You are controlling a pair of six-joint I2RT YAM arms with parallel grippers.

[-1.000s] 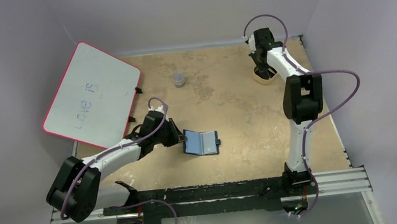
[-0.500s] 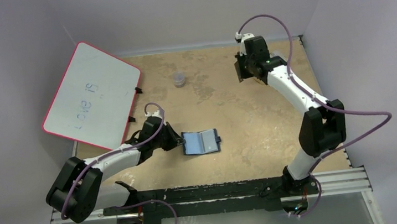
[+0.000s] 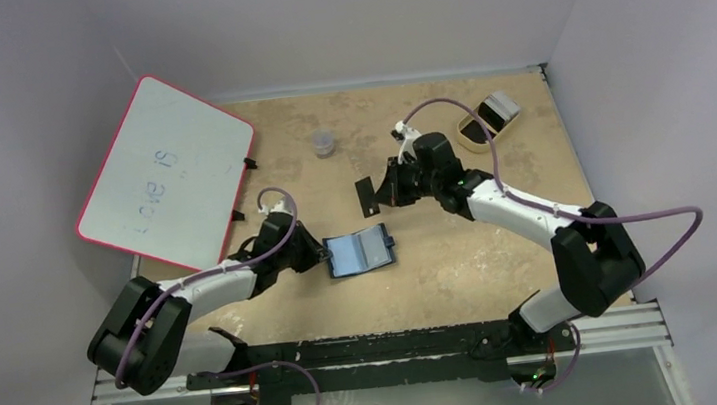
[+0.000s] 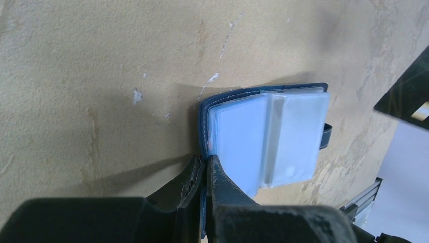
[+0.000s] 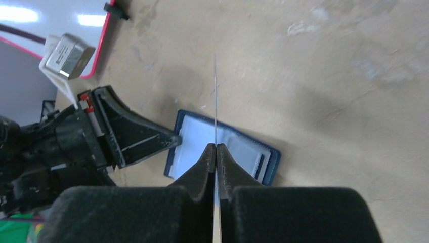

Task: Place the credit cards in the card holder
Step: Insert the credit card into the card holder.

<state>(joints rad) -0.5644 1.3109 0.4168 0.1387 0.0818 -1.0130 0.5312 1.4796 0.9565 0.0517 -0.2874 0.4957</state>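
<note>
On the sandy surface (image 3: 460, 252), seen from above, the card holder (image 3: 361, 252) is laid open, slightly left of centre, with its pale pockets facing up. Its left edge is pinched by the left fingers (image 3: 325, 255). A dark card (image 3: 366, 197) is gripped by the right fingers (image 3: 382, 192) and held above the surface, just beyond the holder on its far side and apart from it. At the far right a tan tray (image 3: 472, 141) is seen with a pale card (image 3: 500, 107) leaning in it. A whiteboard (image 3: 165, 172) with a pink rim is propped at the far left, and a small clear cup (image 3: 324, 144) stands near the far edge.

From the left wrist, the left fingers (image 4: 206, 167) are pressed together on the navy edge of the card holder (image 4: 283, 136), whose clear inner sleeves are fanned open. A corner of the dark card (image 4: 404, 96) is seen at the right edge, well apart from the holder.

From the right wrist, the right fingers (image 5: 216, 151) are closed on the card (image 5: 215, 96), which is seen edge-on as a thin upright line. The open card holder (image 5: 195, 139) lies below and behind it, with the left fingers (image 5: 172, 137) at its edge. Part of the whiteboard (image 5: 45, 23) is shown at the upper left.
</note>
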